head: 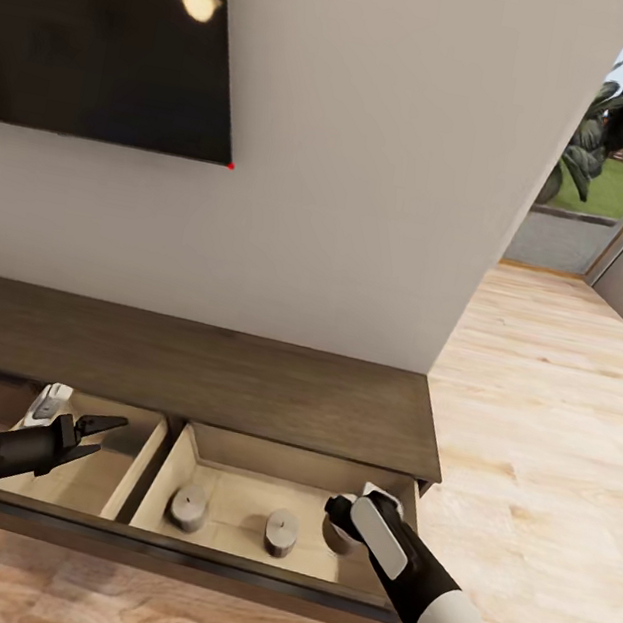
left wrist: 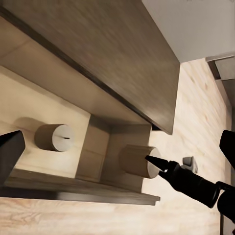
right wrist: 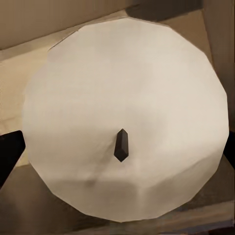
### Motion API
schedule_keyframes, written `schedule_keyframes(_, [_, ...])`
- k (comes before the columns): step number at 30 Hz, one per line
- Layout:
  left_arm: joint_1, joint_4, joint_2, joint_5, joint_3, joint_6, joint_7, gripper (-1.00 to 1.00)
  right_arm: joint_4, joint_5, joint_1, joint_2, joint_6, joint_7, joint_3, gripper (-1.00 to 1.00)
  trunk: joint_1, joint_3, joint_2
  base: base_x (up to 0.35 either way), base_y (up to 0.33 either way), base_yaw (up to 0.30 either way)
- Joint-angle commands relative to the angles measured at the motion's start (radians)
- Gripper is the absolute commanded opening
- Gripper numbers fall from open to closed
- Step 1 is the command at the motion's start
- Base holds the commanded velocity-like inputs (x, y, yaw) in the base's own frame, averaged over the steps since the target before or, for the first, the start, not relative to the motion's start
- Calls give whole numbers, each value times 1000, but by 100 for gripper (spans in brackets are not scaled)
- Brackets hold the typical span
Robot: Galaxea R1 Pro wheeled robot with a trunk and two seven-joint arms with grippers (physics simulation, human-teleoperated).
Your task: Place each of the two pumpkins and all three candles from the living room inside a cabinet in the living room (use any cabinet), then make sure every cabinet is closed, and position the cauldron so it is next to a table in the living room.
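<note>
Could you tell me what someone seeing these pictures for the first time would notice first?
The eye falls on the cabinet under the wall-mounted TV, its drawer pulled out with a pale interior. Two candles stand in its right-hand compartment, and the right gripper reaches into that compartment's right end around a third candle. The left gripper hovers open over the left-hand compartment.

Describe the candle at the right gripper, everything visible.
The candle is a short, faceted cylinder, pale cream and waxy-looking, with a small dark wick at the centre of its flat top. It is held upright above the floor of the right compartment of the cabinet's open drawer, near the right wall, rightmost of three candles there. The right gripper sits directly over it, a finger at either side, holding it.
</note>
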Motion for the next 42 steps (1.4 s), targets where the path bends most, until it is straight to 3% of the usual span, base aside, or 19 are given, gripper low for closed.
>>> schedule_keyframes(1, [-1,0,0,7,1,4,6,100,-1,-5,-1,-2,-5,-6,3,-100,0,-1,0,262,0,0])
schedule_keyframes(20, [-1,0,0,12,1,4,6,100,5,-5,-1,-7,-19,-6,3,-100,0,-1,0,92,0,0])
schedule_keyframes(28, [-1,0,0,16,1,4,5,100,111,-7,-1,-12,-19,-5,-2,-100,0,-1,0,0,0,0])
schedule_keyframes(42, [-1,0,0,16,1,4,5,100,122,-7,-1,-18,-49,8,-3,-100,54,-45,-98,0,0,0])
